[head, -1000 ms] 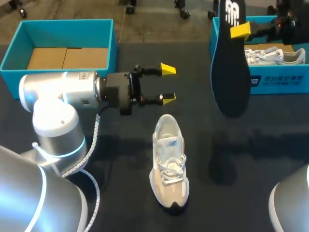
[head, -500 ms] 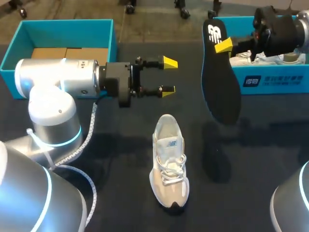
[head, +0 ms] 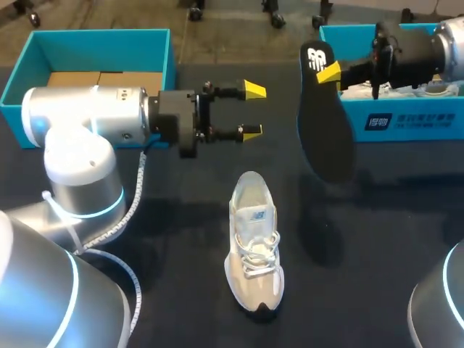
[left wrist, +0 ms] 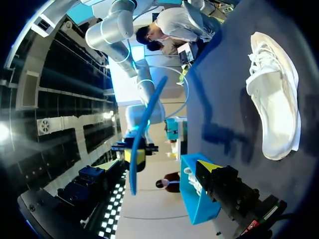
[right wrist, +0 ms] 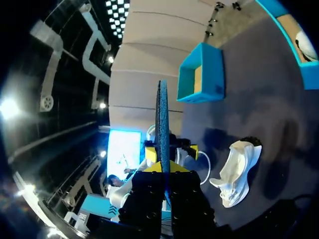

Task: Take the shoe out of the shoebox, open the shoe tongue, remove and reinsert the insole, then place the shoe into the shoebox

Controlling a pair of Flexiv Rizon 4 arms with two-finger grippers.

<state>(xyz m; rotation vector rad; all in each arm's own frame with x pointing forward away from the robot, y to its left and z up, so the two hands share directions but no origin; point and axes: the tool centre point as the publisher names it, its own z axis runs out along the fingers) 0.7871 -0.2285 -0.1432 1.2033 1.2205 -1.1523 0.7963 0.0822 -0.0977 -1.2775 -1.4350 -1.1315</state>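
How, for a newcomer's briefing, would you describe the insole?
In the head view, find the blue shoebox at far right. Before its left end, the right gripper holds the insole in the air. It is dark, flat and long, unlike the pale laced shoe nearby.

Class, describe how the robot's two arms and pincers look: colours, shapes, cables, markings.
The left arm and right arm are rounded silver housings with black wrist blocks; the left shows a blue-white joint ring and a white braided cable. The left pincer and right pincer have black fingers with yellow wedge tips.
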